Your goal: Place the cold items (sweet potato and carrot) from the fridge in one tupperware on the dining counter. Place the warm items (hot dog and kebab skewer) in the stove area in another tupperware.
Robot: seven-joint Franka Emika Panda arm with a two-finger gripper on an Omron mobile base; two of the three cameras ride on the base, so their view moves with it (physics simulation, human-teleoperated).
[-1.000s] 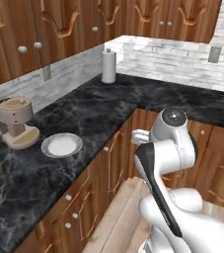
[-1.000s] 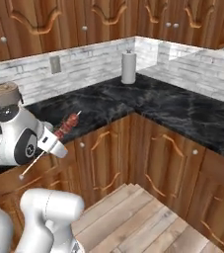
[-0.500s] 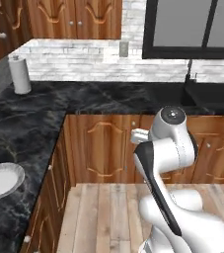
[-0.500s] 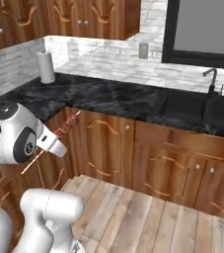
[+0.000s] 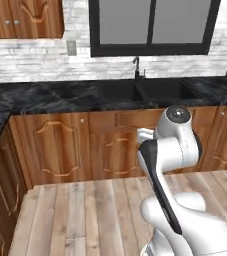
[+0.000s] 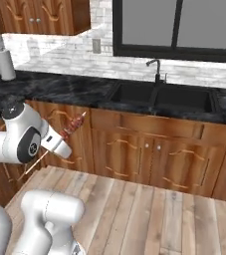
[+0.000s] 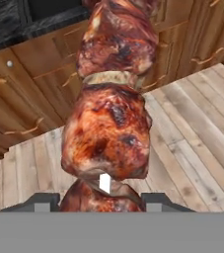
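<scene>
Hand view: gripper (image 7: 101,200) pinching the kebab skewer (image 7: 111,106) between both fingertips, meat chunks extending straight ahead, hanging over wooden floor (image 7: 192,128) before cabinets (image 7: 29,94).

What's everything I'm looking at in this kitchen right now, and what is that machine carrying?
kebab skewer: one, reddish-brown meat chunks on a pale stick, held in the gripper, sticking out in front of the cabinets.
sink: one, black, set into the counter under the window.
faucet: one, dark, behind the sink.
paper towel roll: one, white, upright at the counter's far left.
counter: one, black marble, along the wall.
window: one, dark-framed, above the sink.
cabinets: brown wood, below the counter and up on the wall.
floor: light wood planks.
gripper: one, dark fingertips, shut on the kebab skewer.
</scene>
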